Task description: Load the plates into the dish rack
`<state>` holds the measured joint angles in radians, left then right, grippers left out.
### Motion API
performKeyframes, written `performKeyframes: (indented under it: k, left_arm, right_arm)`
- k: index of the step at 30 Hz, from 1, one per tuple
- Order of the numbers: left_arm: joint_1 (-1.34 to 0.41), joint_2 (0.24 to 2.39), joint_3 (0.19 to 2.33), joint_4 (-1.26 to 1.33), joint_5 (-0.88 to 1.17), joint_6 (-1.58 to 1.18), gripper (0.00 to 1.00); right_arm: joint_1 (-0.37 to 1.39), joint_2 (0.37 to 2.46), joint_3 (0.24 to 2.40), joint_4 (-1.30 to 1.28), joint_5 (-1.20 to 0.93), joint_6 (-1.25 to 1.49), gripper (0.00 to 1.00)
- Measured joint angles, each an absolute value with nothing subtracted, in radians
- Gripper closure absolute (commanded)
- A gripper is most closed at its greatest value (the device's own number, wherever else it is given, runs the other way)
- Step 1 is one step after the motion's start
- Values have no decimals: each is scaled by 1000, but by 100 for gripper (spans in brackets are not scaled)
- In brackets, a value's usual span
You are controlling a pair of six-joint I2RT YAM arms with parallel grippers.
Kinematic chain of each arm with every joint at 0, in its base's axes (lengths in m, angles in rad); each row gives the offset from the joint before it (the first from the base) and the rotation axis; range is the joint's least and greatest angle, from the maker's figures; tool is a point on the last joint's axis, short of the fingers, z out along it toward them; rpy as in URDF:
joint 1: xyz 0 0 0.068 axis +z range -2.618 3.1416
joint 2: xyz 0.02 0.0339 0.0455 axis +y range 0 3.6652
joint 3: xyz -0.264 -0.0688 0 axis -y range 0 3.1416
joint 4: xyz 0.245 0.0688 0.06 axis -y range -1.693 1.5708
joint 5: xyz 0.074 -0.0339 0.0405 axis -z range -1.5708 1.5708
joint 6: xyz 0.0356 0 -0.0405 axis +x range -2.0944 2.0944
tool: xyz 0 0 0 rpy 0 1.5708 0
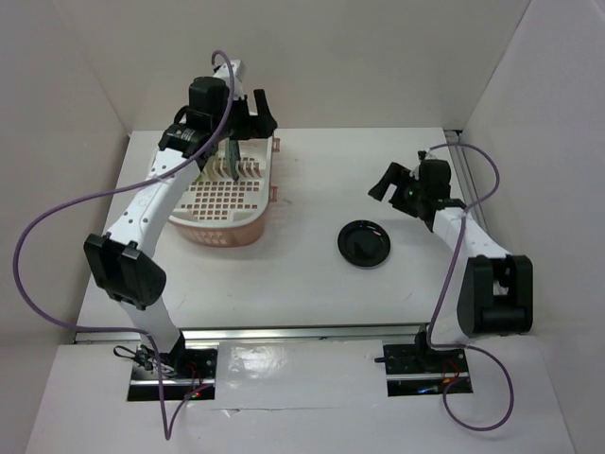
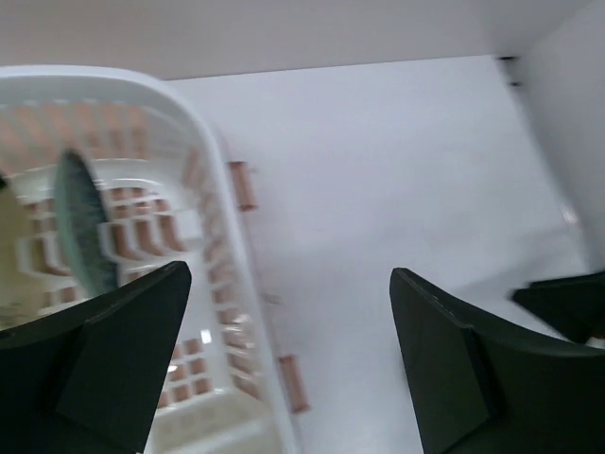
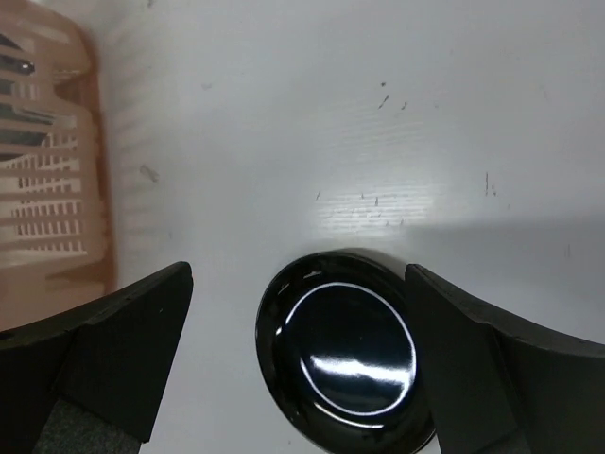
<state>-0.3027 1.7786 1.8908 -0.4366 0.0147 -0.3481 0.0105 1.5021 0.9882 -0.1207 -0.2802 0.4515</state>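
Note:
The pale pink dish rack stands at the left. Plates stand on edge at its far end. In the left wrist view a blue-patterned plate stands upright in the rack, with a pale yellowish plate beside it, cut off by the frame edge. My left gripper is open and empty above the rack's far right end. The glossy black plate lies flat on the table. My right gripper is open and empty above it, its fingers on either side of the plate in the right wrist view.
White walls close the table at the back and both sides. The rack's side handles stick out toward the table's middle. The rack's end shows at the left of the right wrist view. A rail runs along the near edge.

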Motion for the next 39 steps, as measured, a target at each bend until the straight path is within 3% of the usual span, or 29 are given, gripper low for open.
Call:
performKeyframes:
  k: [7,17,32,39]
  left_arm:
    - [-429,1703,1831,-418,229,-453,0]
    - [-454,1703,1753,-419,362,-500,0]
    - [-452,1656,1744,-389,424,-501,0]
    - [-452,1655,1734,-389,431,-501,0]
  right_arm:
    - [-36,1288,750,-99,-284,501,4]
    - [-44,1270,553,-91,-285,593,13]
    - [-55,1304,447,32,-301,624,43]
    - [-55,1368,431,129,-321,645,69]
